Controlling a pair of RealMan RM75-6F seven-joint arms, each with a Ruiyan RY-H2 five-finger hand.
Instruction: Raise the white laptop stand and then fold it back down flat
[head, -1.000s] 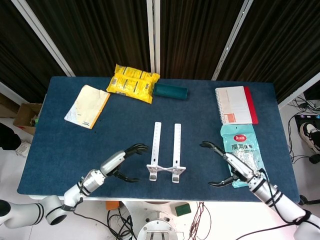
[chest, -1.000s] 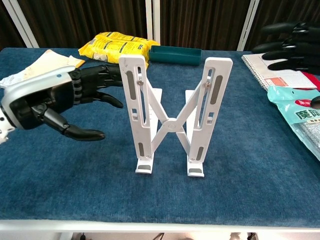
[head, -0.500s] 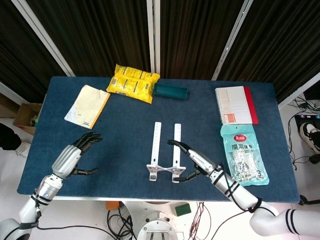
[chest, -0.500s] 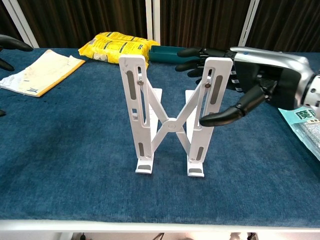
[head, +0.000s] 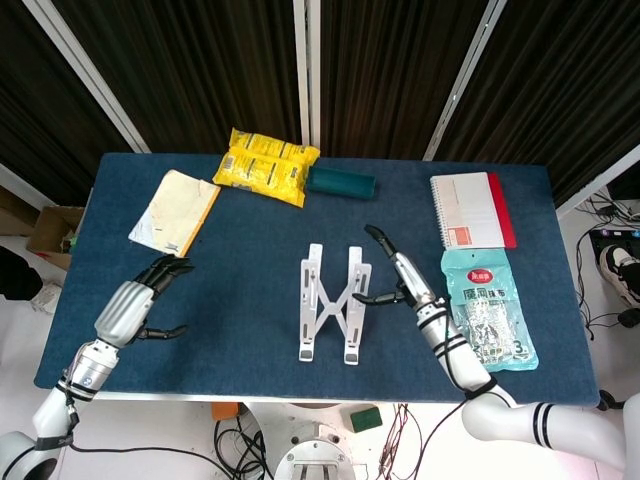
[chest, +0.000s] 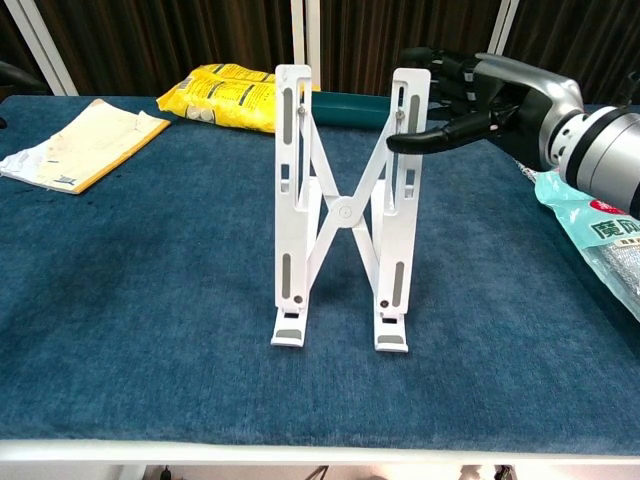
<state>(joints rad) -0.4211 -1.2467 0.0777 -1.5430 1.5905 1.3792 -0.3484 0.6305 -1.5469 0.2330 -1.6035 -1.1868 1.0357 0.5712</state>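
Now the stand (chest: 343, 210) leans farther back than a second ago, its right rail between the right hand's (chest: 487, 92) grasping fingers (chest: 432, 137). Folding down looks under way. Left hand (head: 135, 310), released, has withdrawn.

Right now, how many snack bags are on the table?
2. A yellow bag lies at the far edge, left of the middle, and a light green bag lies on the right, just below the notebook.

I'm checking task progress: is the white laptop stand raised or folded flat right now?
Raised. The white laptop stand has its crossed frame standing up off the table, and the right hand touches its upper right rail.
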